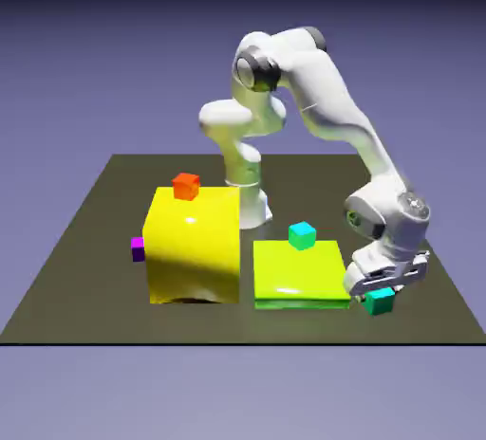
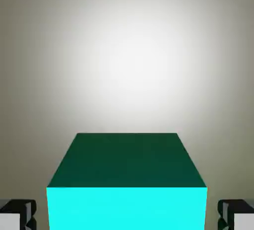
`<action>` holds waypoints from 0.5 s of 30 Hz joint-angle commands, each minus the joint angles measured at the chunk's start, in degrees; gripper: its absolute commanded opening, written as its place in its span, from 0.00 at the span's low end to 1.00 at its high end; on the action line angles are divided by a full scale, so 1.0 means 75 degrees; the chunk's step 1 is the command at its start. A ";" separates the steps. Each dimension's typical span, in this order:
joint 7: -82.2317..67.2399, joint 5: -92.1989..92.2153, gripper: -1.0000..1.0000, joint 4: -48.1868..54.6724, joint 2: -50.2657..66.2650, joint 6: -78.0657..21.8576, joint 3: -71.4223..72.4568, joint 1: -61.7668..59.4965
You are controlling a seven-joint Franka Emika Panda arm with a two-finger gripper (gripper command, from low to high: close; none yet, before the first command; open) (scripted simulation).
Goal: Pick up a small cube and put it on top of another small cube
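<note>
The small cube (image 1: 380,302), teal-green, rests on the dark table just off the right side of a low yellow-green block (image 1: 285,277). My gripper (image 1: 382,292) is down over it. In the hand view the small cube (image 2: 126,174) fills the space between my fingertips (image 2: 17,216), with a thin gap showing on each side, so the gripper (image 2: 127,217) straddles the cube without visibly touching it. Another small cube (image 1: 302,235), bright cyan, sits on top of the low block near its far edge.
A tall yellow block (image 1: 193,244) stands at the exterior view's left with an orange-red cube (image 1: 186,185) on top and a magenta cube (image 1: 139,248) beside its left face. The table's front edge (image 1: 237,341) runs just below the gripper.
</note>
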 commanded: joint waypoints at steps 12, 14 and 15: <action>0.0223 0.1101 0.00 -0.1318 -0.3321 -0.0629 -0.1072 -0.1803; 0.0370 0.1280 0.00 -0.1703 -0.3875 -0.0517 -0.1515 -0.2197; 0.0444 0.1370 0.00 -0.1896 -0.4152 -0.0460 -0.1736 -0.2394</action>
